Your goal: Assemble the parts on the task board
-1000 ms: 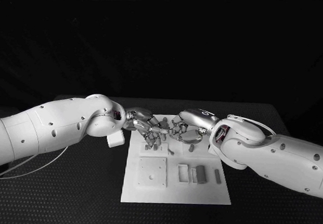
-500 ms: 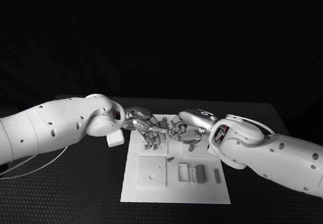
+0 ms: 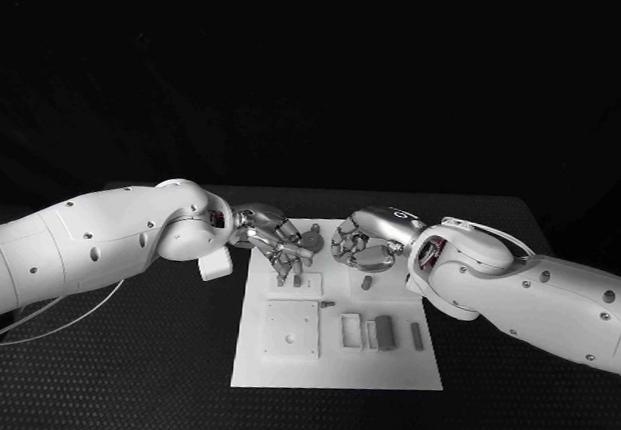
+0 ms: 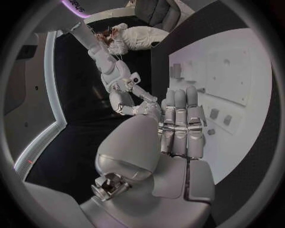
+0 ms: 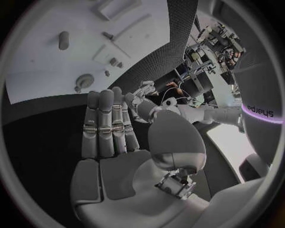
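The white task board (image 3: 386,366) lies in the middle of the black table. On it sit a square plate (image 3: 294,329), upright block parts (image 3: 384,331) and a small loose piece (image 3: 330,303). My left hand (image 3: 279,241) and right hand (image 3: 366,245) hover side by side over the board's far end, a small gap between them. In the left wrist view the left hand (image 4: 178,128) has straight fingers and a bare palm beside the board (image 4: 249,95). The right hand (image 5: 109,128) has curled fingers and holds nothing, with the board (image 5: 47,66) and a round part (image 5: 85,80) beyond its fingertips.
Black textured table (image 3: 140,362) surrounds the board on all sides. My two white forearms (image 3: 91,248) (image 3: 549,304) flank the board's far half. The board's near edge lies towards me with free table in front.
The two hands, fingers almost meeting before, have drawn slightly apart over the board's far end. The small loose piece by the square plate has shifted and turned; the other parts on the board's near half have not moved.
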Available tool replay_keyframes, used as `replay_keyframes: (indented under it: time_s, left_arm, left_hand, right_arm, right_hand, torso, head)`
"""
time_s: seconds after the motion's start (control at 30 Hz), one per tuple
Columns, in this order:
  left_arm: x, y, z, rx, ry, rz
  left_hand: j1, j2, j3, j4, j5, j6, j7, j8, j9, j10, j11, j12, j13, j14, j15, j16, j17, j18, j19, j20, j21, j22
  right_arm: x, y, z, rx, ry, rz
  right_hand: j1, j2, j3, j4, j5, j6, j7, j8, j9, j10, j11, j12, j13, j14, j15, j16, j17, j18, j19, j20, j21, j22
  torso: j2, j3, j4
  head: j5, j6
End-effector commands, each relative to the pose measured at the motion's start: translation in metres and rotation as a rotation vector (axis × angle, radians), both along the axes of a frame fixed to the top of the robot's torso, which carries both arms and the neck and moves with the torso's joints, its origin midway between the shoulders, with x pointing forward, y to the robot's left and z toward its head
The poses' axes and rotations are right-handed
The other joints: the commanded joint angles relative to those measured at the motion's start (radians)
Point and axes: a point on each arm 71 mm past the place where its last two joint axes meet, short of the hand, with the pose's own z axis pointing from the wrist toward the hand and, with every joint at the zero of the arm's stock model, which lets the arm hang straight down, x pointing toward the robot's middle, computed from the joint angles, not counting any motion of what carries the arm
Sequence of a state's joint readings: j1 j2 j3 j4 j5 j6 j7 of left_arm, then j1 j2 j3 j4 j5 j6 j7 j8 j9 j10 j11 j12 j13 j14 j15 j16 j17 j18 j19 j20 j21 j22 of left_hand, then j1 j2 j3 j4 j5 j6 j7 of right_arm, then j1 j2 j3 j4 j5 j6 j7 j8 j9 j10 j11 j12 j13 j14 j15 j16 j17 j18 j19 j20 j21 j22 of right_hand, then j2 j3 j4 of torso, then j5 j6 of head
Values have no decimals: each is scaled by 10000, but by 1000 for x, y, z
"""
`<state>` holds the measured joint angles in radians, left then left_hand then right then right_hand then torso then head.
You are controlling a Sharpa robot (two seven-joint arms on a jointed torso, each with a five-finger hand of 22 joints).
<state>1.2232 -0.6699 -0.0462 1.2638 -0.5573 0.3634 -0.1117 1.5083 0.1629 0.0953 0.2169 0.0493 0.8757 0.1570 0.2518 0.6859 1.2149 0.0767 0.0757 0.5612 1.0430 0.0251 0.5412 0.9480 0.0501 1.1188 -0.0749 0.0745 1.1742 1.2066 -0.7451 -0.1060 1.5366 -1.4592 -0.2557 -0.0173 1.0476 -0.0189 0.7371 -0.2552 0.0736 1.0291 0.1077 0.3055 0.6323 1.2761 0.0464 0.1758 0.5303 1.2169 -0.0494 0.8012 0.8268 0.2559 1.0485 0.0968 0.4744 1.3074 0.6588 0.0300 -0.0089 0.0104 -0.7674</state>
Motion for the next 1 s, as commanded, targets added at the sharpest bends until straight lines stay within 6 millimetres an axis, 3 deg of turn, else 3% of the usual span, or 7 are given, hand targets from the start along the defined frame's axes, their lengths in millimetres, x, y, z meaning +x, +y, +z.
replay_keyframes:
  time_s: [0.03,0.1,0.27,0.43,0.77,0.93,1.0]
  left_arm:
    - [0,0,1,-85,35,26]
    - [0,1,1,-78,29,51]
    - [2,6,1,-68,-48,247]
    - [4,15,2,-67,-177,575]
    - [8,26,3,-234,-346,1163]
    - [9,27,3,-268,-362,1219]
    - [9,27,3,-274,-378,1235]
  left_hand:
    - [73,-37,19,-50,39,69,0,20,16,45,-7,-18,16,8,-28,27,-17,158,76,2,-39,1]
    - [76,-54,24,-56,39,72,-1,19,16,47,-7,-19,16,9,-28,28,-18,157,79,2,-40,0]
    - [86,-117,39,-76,38,69,1,8,13,47,-5,-26,16,9,-27,29,-25,151,83,2,-44,-6]
    - [50,-235,38,-58,37,25,25,-32,-4,22,12,-47,8,-11,-15,19,-40,138,79,10,-54,-20]
    - [-138,-597,11,154,23,-14,61,-90,-25,-35,43,-73,-8,-56,9,-3,-85,125,76,23,-66,-65]
    - [-147,-648,13,183,22,-20,65,-99,-27,-45,47,-74,-11,-63,13,-6,-92,125,75,26,-66,-73]
    - [-148,-661,15,191,22,-24,67,-102,-28,-49,48,-75,-12,-65,14,-7,-95,125,75,26,-67,-75]
  right_arm:
    - [1,-3,-3,-366,158,-167]
    - [3,-3,-5,-637,174,-207]
    - [4,0,-13,-1283,-104,-172]
    - [5,8,-23,-2038,-521,-21]
    - [-1,32,-52,-3796,-1027,589]
    - [-4,44,-60,-4039,-1053,836]
    - [-6,49,-64,-4140,-1051,948]
  right_hand:
    - [-129,-35,-4,-30,61,15,11,-52,4,-34,31,-66,15,-53,-44,63,-19,59,-6,-8,38,221]
    - [-115,-126,-3,-62,64,-81,47,-103,-1,-124,63,-128,13,-86,-19,67,-25,59,-38,-4,26,220]
    - [17,-1118,-65,-90,65,-840,392,-524,-155,-351,161,-278,36,-267,70,146,-35,59,-164,32,34,237]
    - [154,-1612,-56,-15,61,-1248,595,-763,-305,-762,332,-533,-54,-481,225,154,-57,36,-357,92,-3,241]
    - [344,-1933,-110,264,54,-1040,509,-647,-372,-708,342,-537,-29,-637,246,315,-70,59,-505,164,90,251]
    - [450,-2029,-309,414,49,-833,417,-539,-419,-317,127,31,728,-647,94,777,68,59,-491,150,311,266]
    - [542,-2034,-548,479,62,-701,341,-487,-474,-593,-65,1283,2783,-764,-64,2004,636,53,-409,56,829,270]
  torso:
    - [2,-5,5]
    - [1,-8,3]
    - [5,-6,-2]
    - [4,4,14]
    - [12,-2,57]
    - [12,-14,59]
    - [15,-16,67]
  head:
    - [-10,-4]
    - [-11,-3]
    - [9,-10]
    - [17,-34]
    - [60,-104]
    - [53,-114]
    - [58,-117]
